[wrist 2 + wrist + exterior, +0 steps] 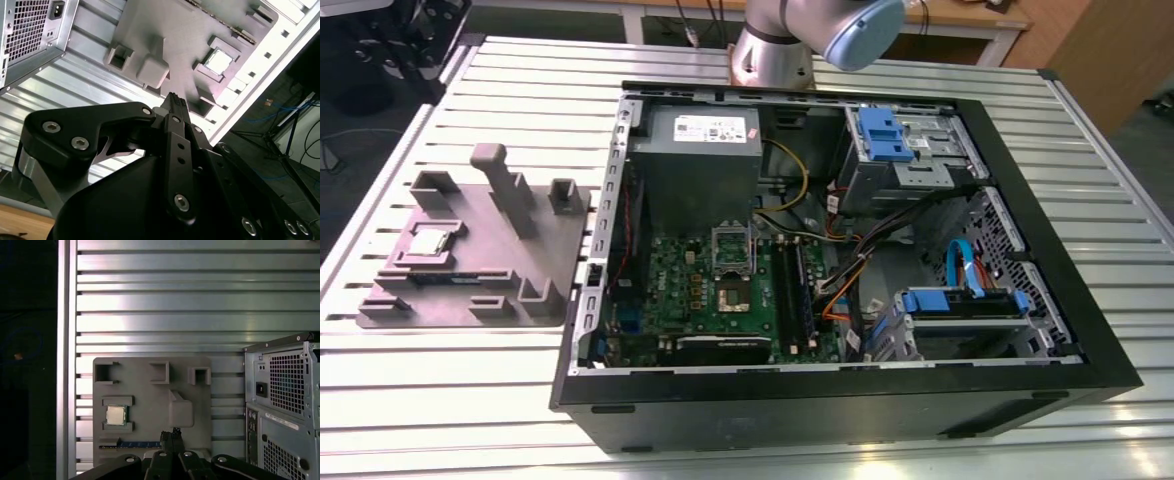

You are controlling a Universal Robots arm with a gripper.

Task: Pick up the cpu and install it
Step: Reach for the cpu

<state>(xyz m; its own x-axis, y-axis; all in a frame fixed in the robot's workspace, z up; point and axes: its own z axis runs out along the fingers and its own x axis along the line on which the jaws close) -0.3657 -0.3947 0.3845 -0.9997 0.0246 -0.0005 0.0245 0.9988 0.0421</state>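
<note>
The cpu (430, 240) is a small silver square lying flat in a pocket of the grey fixture (550, 262), on the exterior view's left of the open computer case. It also appears in both wrist views, cpu (115, 415) and cpu (220, 61), untouched. My gripper (170, 436) hangs well above the fixture (150, 392), its dark fingers drawn together with nothing between them; gripper (175, 101). It is clearly apart from the cpu. Inside the case, the green motherboard (670, 285) shows its socket (731, 296) with the retaining frame raised.
The black case (1067, 330) takes up the middle of the ribbed metal table (480, 80); its rear panel (282, 405) stands beside the fixture. A grey power supply (700, 135), drive cages and cables sit inside. A long memory stick (131, 444) lies on the fixture.
</note>
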